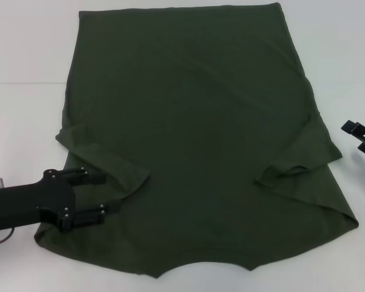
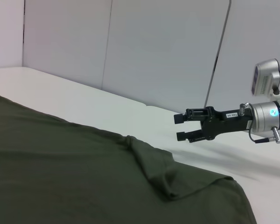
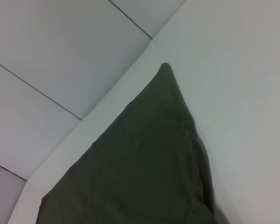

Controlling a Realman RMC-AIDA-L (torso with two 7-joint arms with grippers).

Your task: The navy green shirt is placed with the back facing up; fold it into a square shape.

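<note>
Sleeve could slip back out
The left gripper (image 1: 100,194) is released at the navy green shirt (image 1: 201,140) sleeve; right gripper (image 2: 182,127) released, off by the desk (image 1: 24,55) edge.

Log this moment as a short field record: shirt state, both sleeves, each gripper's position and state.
shirt: navy green shirt spread flat on the white table
sleeves: both folded inward over the body
left gripper: open, over the shirt's left edge beside the folded sleeve
right gripper: open, off the shirt's right edge, above the table
</note>
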